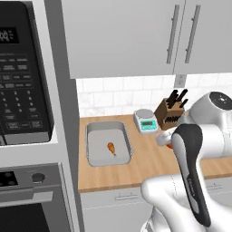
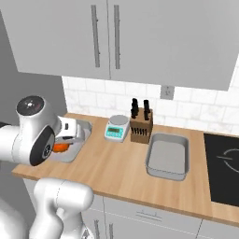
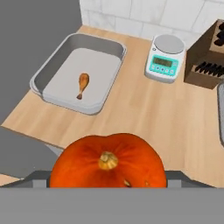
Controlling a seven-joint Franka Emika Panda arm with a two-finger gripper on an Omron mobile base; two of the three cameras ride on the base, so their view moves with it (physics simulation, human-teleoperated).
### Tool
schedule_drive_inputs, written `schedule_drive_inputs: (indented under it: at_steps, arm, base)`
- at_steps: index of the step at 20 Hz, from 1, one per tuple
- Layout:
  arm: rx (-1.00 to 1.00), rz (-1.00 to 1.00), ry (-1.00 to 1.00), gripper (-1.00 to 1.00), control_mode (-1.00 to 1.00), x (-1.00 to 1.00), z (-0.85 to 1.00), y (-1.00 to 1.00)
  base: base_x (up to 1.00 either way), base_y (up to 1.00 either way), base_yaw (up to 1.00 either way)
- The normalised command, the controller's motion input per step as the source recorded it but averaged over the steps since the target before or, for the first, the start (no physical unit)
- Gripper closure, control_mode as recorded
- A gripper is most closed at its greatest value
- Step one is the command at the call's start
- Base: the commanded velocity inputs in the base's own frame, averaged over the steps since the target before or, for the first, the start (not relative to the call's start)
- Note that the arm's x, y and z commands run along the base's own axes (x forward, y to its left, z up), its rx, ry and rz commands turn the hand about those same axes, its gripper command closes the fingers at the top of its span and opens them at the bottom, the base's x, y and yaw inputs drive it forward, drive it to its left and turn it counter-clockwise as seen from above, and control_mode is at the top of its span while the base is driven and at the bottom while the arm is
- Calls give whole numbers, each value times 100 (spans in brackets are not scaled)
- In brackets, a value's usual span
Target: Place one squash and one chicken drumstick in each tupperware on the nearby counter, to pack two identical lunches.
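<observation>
My gripper (image 3: 108,183) is shut on a glossy orange-red squash (image 3: 109,151), held above the wooden counter (image 3: 144,109). The squash also peeks out under the hand as an orange patch (image 2: 60,148) (image 1: 168,145). Ahead and to the left lies a grey tupperware (image 3: 41,83) (image 1: 90,159) with one brown chicken drumstick (image 3: 82,84) (image 1: 111,148) inside it. A second tupperware (image 2: 165,173) lies further right on the counter, nothing visible in it. The arm hides part of the left tupperware in the right base view.
A small grey kitchen scale (image 3: 165,57) (image 2: 116,127) and a wooden knife block (image 2: 141,125) (image 1: 171,113) stand at the back between the two containers. A black stovetop (image 2: 224,161) lies at the right. A microwave (image 1: 22,77) and oven column border the counter's left end.
</observation>
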Motion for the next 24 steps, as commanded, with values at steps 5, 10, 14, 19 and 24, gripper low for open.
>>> schedule_drive_inputs:
  at_steps: [5, 10, 14, 19, 24]
  arm:
    - [0, 4, 0, 100, -100, 50, -40, 76]
    - [1, 1, 0, 100, -100, 40, -26, 70]
    - [9, 0, 0, 100, -100, 45, -18, 46]
    - [5, 0, 1, 100, -100, 54, -7, 9]
    - [0, 0, 0, 100, -100, 54, -16, 2]
  base:
    - [0, 0, 0]
    - [0, 0, 0]
    - [0, 0, 0]
    - [0, 0, 0]
    - [0, 0, 0]
